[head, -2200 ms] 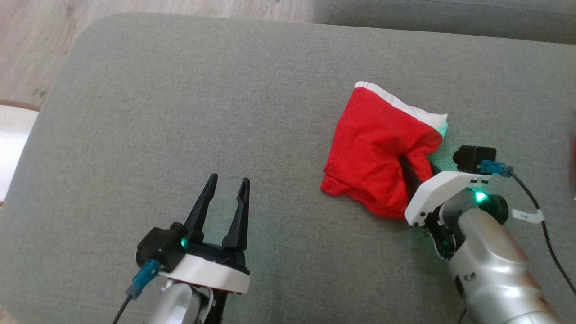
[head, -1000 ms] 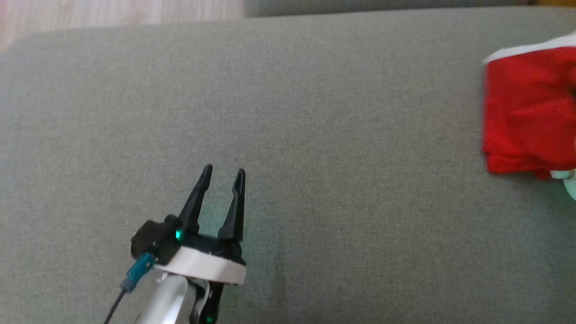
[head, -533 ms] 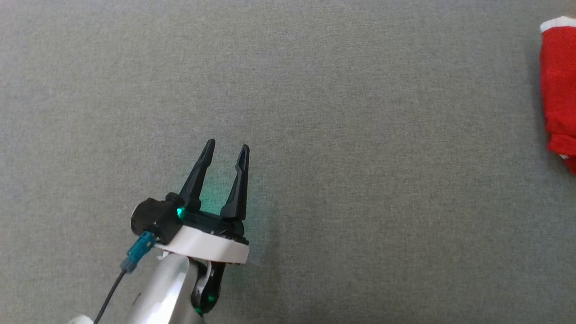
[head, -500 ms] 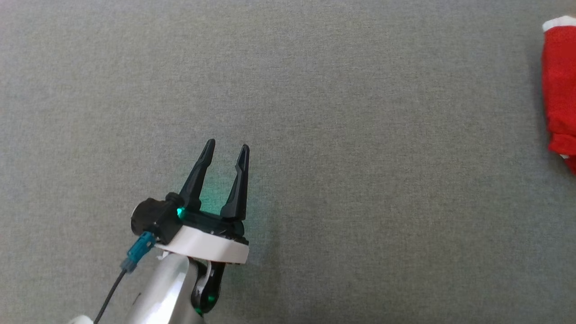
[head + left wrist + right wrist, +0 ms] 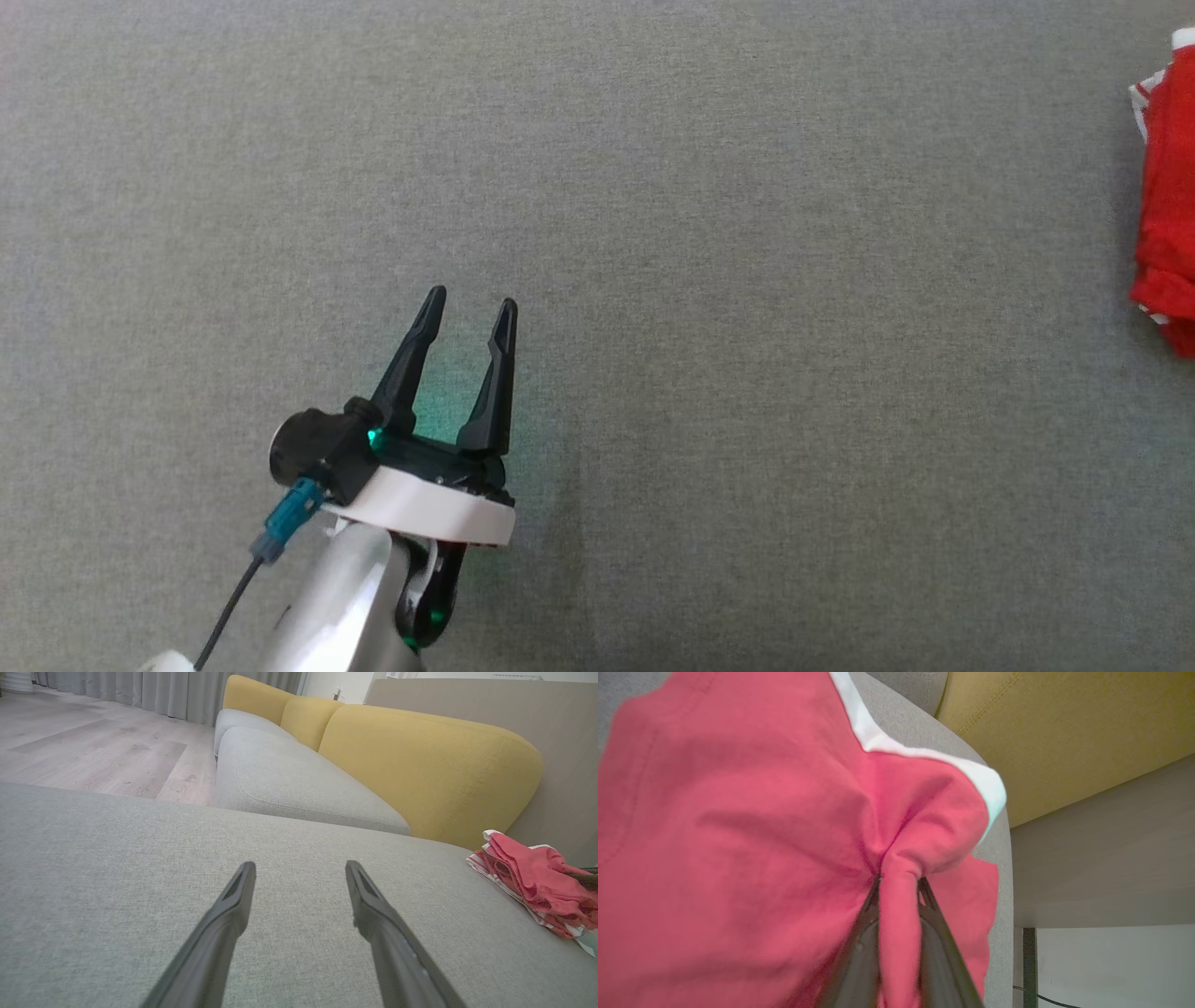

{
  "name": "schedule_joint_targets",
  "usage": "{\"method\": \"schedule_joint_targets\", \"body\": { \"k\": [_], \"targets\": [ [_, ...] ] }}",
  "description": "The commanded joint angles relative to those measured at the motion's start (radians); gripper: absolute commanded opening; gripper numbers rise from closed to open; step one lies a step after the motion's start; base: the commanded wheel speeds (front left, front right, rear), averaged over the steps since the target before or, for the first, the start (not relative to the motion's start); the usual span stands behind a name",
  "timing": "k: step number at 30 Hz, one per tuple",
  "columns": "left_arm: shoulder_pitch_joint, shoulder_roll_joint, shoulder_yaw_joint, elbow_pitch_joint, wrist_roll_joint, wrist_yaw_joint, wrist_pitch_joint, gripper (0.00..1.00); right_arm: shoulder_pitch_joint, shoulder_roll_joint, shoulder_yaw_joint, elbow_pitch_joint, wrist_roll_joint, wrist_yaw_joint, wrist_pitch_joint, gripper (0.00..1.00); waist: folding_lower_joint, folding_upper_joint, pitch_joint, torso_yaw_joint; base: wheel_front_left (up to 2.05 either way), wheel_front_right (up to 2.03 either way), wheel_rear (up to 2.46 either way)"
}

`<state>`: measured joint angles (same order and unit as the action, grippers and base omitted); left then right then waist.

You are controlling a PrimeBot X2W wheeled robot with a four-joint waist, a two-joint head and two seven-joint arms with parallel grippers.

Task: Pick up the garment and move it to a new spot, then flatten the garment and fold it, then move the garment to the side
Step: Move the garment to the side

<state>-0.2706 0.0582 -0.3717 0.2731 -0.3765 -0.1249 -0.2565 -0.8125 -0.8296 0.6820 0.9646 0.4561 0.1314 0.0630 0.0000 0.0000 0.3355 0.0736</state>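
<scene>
The garment (image 5: 1165,196) is red cloth with a white band, bunched at the right edge of the head view on the grey cushion (image 5: 709,280). In the right wrist view a fold of the garment (image 5: 738,835) is pinched between the two dark fingers of my right gripper (image 5: 899,884), which is shut on it. My left gripper (image 5: 470,306) stands open at the lower left, far to the left of the cloth, nothing between its fingers. The left wrist view shows that left gripper (image 5: 300,865) open just above the cushion, with the garment (image 5: 537,882) off to the right.
A yellow backrest (image 5: 420,765) rises behind the cushion, and a second grey seat (image 5: 289,779) lies beyond it. Wooden floor (image 5: 93,751) lies to the far left. The cushion's edge (image 5: 1004,868) drops off just past the garment, near a grey wall panel (image 5: 1101,858).
The right arm has carried the garment to the right, so the garment now sits at the picture's right edge and the arm is out of view. The cloth's visible edge looks more bunched. The left gripper holds still.
</scene>
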Motion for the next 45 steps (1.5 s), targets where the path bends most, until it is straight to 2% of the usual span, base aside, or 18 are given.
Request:
{"method": "schedule_joint_targets", "body": {
  "k": [1, 6, 7, 8, 17, 20, 23, 27, 30, 36, 37, 38, 39, 43, 45],
  "targets": [
    [-0.029, 0.018, 0.023, -0.026, 0.01, -0.006, -0.005, 1.0, -0.003, -0.034, 0.005, -0.002, -0.004, -0.001, 0.002, 0.0, 0.0, 0.0, 0.0, -0.001, 0.0, 0.0, 0.0],
    [-0.027, 0.019, 0.021, -0.024, 0.012, -0.006, -0.005, 1.0, -0.021, -0.034, -0.006, 0.015, -0.019, -0.001, -0.005, 0.0, 0.0, 0.0, -0.002, -0.003, 0.0, 0.0, 0.0],
    [-0.028, 0.019, 0.021, -0.023, 0.011, -0.006, -0.005, 1.0, -0.026, -0.033, -0.011, 0.019, -0.024, -0.001, -0.012, 0.75, 0.0, 0.0, -0.004, -0.003, 0.0, 0.0, 0.0],
    [-0.028, 0.019, 0.021, -0.022, 0.01, -0.006, -0.005, 1.0, -0.029, -0.03, -0.015, 0.024, -0.028, -0.001, -0.014, 1.0, 0.0, 0.0, -0.006, -0.003, 0.0, 0.0, 0.0],
    [-0.004, 0.021, 0.032, -0.016, 0.008, -0.006, -0.005, 1.0, -0.065, 0.012, -0.07, 0.059, -0.06, -0.001, -0.046, 1.0, 0.0, 0.0, -0.077, -0.022, 0.0, 0.0, 0.0],
    [0.009, 0.021, 0.043, -0.018, 0.007, -0.006, -0.005, 1.0, -0.087, 0.033, -0.109, 0.061, -0.081, -0.001, -0.09, 1.0, 0.0, 0.0, -0.115, -0.031, 0.0, 0.0, 0.0],
    [0.025, 0.02, 0.059, -0.029, 0.006, -0.006, -0.005, 1.0, -0.103, 0.083, -0.167, 0.053, -0.091, -0.001, -0.152, 1.0, 0.0, 0.0, -0.154, -0.04, 0.0, 0.0, 0.0],
    [0.053, 0.016, 0.089, -0.048, 0.0, -0.006, -0.005, 1.0, -0.07, 0.17, -0.229, 0.002, -0.098, -0.001, -0.262, 1.0, 0.0, 0.0, -0.21, -0.052, 0.0, 0.0, 0.0],
    [0.072, 0.012, 0.108, -0.065, 0.006, -0.006, -0.005, 1.0, -0.025, 0.252, -0.291, -0.069, -0.1, -0.001, -0.305, 1.0, 0.0, 0.0, -0.243, -0.058, 0.0, 0.0, 0.0],
    [0.125, 0.003, 0.14, -0.108, -0.034, -0.006, -0.005, 1.0, 0.164, 0.471, -0.489, -0.274, -0.074, -0.001, -0.323, 1.0, 0.0, 0.0, -0.302, -0.067, 0.0, 0.0, 0.0],
    [0.139, 0.002, 0.151, -0.112, -0.032, -0.006, -0.005, 1.0, 0.241, 0.552, -0.541, -0.355, -0.08, -0.001, -0.324, 1.0, 0.0, 0.0, -0.31, -0.069, 0.0, 0.0, 0.0],
    [0.144, 0.001, 0.157, -0.114, -0.031, -0.006, -0.005, 1.0, 0.282, 0.591, -0.561, -0.395, -0.092, -0.001, -0.324, 1.0, 0.0, 0.0, -0.312, -0.07, 0.0, 0.0, 0.0],
    [0.144, 0.001, 0.157, -0.114, -0.031, -0.006, -0.005, 1.0, 0.282, 0.591, -0.561, -0.395, -0.092, -0.001, -0.324, 1.0, 0.0, 0.0, -0.312, -0.07, 0.0, 0.0, 0.0],
    [0.165, -0.002, 0.173, -0.111, -0.031, -0.006, -0.005, 1.0, 0.451, 0.707, -0.604, -0.538, -0.199, -0.001, -0.324, 1.0, 0.0, 0.0, -0.315, -0.072, 0.0, 0.0, 0.0],
    [0.171, -0.004, 0.172, -0.104, -0.036, -0.006, -0.005, 1.0, 0.528, 0.734, -0.619, -0.584, -0.265, -0.001, -0.324, 1.0, 0.0, 0.0, -0.315, -0.07, 0.0, 0.0, 0.0]
  ]
}}
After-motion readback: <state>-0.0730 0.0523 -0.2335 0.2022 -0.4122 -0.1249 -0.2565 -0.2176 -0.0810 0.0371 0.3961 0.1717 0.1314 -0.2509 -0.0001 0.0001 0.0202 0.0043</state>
